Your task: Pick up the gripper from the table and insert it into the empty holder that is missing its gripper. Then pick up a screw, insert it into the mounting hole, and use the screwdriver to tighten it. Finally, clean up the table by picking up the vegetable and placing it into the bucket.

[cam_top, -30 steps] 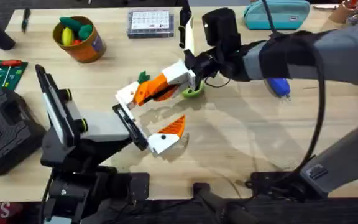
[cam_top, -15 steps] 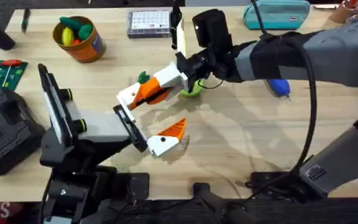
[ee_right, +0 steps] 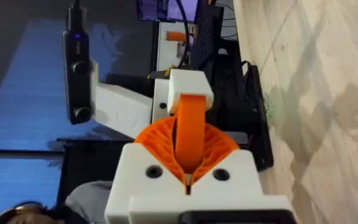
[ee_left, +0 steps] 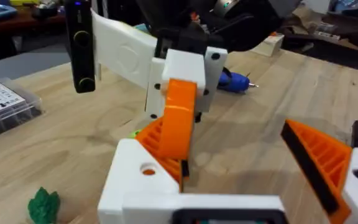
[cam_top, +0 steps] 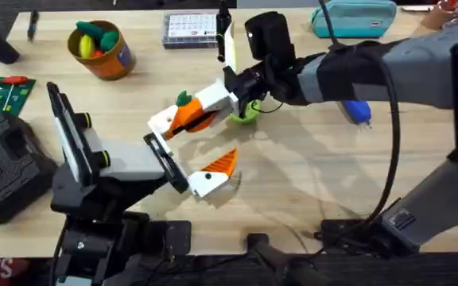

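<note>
While our right gripper (cam_top: 183, 121) pinches the gripper (cam_top: 191, 117) against the empty holder (cam_top: 164, 121), insertion looks unfinished; our left gripper (cam_top: 191, 151) stands spread. Screw, tightening and the vegetable (cam_top: 183, 98) just beyond our fingers remain.

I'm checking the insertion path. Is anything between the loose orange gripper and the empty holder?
Nothing visible stands between them. The right gripper is shut on the loose gripper, whose far end already meets the holder, with no gap for anything to sit in.
</note>
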Motion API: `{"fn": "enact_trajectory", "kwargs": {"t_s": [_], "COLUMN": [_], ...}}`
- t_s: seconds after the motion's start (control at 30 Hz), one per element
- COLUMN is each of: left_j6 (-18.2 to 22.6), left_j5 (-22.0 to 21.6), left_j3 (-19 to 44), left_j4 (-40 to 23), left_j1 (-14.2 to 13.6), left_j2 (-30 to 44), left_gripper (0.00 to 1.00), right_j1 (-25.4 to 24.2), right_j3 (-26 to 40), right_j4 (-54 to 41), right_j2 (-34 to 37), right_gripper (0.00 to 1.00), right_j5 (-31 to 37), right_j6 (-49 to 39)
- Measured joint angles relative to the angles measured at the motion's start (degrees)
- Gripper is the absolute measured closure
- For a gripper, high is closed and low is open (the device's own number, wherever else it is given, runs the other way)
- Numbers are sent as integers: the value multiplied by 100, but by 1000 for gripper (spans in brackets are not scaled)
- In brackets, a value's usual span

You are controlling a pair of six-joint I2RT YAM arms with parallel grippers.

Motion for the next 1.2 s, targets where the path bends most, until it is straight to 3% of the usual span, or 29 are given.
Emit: {"fn": "enact_trajectory", "kwargs": {"t_s": [1.2], "left_j6": [20], "left_j5": [-179], "left_j3": [0], "left_j4": [9], "left_j1": [15], "left_j2": [0], "left_gripper": [14], "right_j1": [46], "right_j3": [146], "right_j4": [-72], "right_j2": [22], "right_gripper": [982], "right_j5": [188], "right_j6": [214]}}
